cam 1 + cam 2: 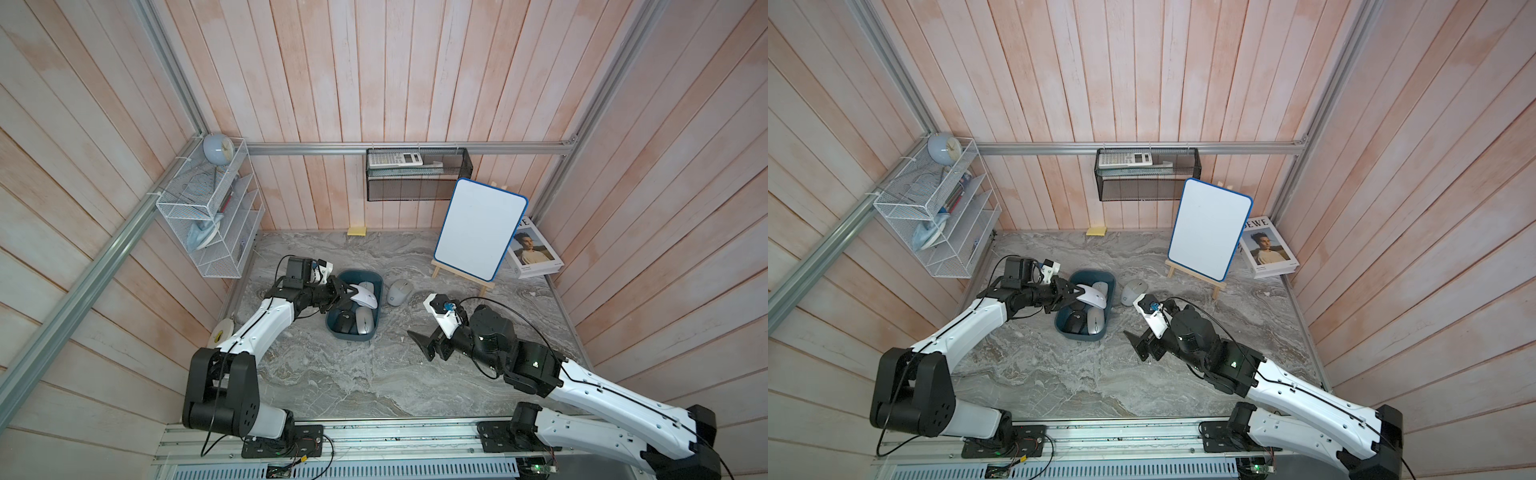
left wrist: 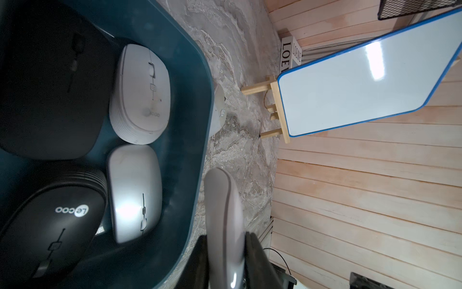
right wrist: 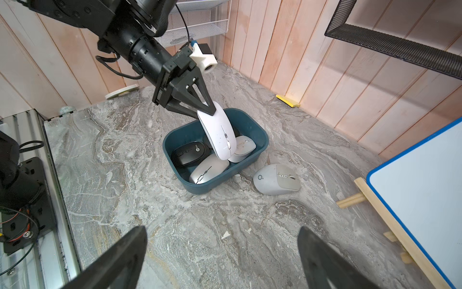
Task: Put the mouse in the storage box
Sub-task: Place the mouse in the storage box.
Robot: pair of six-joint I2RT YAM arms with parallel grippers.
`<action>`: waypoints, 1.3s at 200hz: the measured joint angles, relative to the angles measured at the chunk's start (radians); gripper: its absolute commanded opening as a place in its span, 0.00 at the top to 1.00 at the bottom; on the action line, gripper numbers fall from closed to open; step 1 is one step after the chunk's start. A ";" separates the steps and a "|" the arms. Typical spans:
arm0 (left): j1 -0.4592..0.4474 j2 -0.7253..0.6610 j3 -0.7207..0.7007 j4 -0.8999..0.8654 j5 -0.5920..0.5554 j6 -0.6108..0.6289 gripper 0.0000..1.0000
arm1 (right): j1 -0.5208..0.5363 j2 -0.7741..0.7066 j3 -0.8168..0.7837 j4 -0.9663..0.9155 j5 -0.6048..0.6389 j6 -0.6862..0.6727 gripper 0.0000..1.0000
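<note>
The jaws of the left gripper (image 3: 209, 110) are pinching the rear end of a slim white mouse (image 3: 220, 135), holding it tilted nose-down over the storage box (image 1: 353, 337), which is sitting just left of centre in both top views. Inside the box, a black Lecoo mouse (image 3: 188, 153), a silver mouse (image 3: 208, 170) and a white ribbed mouse (image 3: 244, 147) are lying packed together. A pale grey mouse (image 1: 400, 291) is resting on the marble table (image 1: 374, 382) just right of the box, slightly apart from it. The right gripper (image 3: 222, 232), right of centre in both top views, is hovering with its jaws spread wide, holding nothing. A blue-framed whiteboard (image 1: 480, 228) is leaning on a wooden easel (image 1: 485, 286) toward the upper right.
</note>
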 measured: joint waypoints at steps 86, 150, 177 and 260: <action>0.029 0.278 0.159 0.100 -0.010 -0.014 1.00 | 0.000 0.008 0.000 -0.001 0.000 0.004 0.02; 0.029 0.344 0.200 0.121 -0.010 -0.015 1.00 | 0.000 0.008 0.000 -0.002 -0.016 0.004 0.02; 0.029 0.380 0.204 0.129 -0.008 -0.016 1.00 | 0.000 0.008 0.000 -0.002 -0.016 0.004 0.02; 0.029 0.431 0.269 0.098 -0.006 0.006 0.61 | 0.000 0.008 0.000 -0.008 -0.016 0.004 0.02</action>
